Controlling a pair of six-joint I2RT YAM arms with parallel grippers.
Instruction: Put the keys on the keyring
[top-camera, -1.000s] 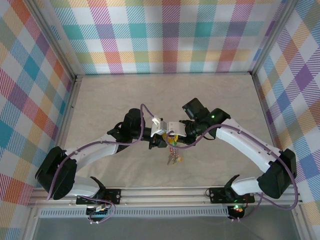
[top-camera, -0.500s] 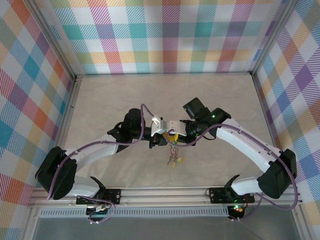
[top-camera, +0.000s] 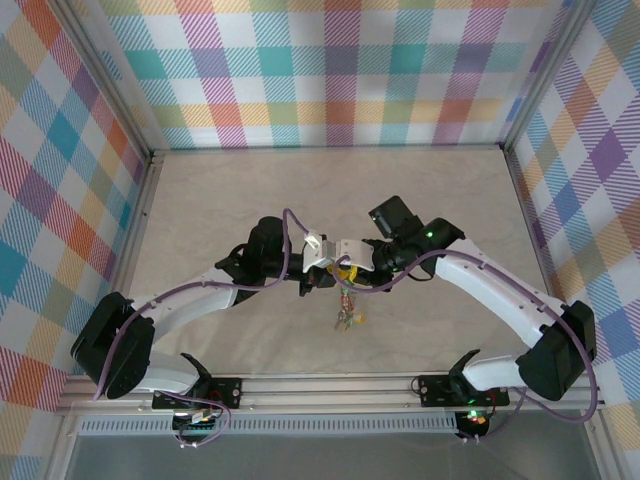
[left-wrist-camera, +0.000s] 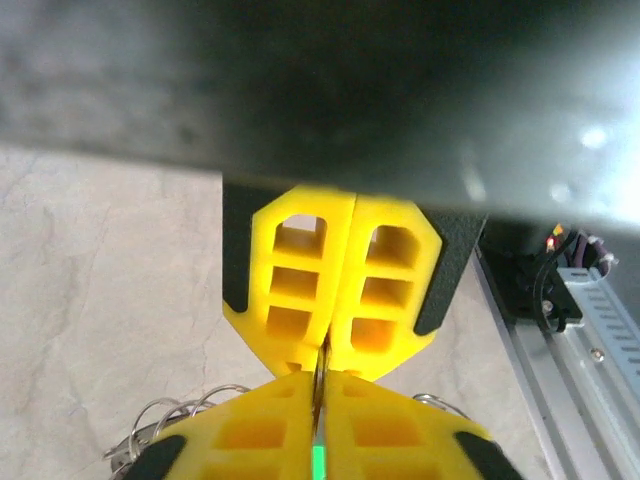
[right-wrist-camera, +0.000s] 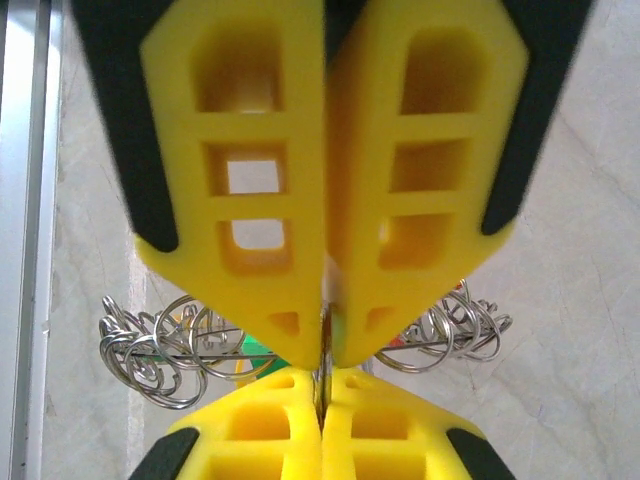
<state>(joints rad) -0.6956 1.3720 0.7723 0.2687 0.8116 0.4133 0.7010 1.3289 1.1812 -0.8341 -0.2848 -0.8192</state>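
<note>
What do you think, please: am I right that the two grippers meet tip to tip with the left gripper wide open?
Not quite: the left gripper is shut, as the left wrist view shows; the rest is right.

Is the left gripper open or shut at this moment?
Shut: the left gripper presses its yellow fingers together on a thin metal piece; key or ring, cannot tell.

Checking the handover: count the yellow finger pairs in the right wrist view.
2. The left fingers at the top, the right fingers at the bottom, tips almost touching.
</note>
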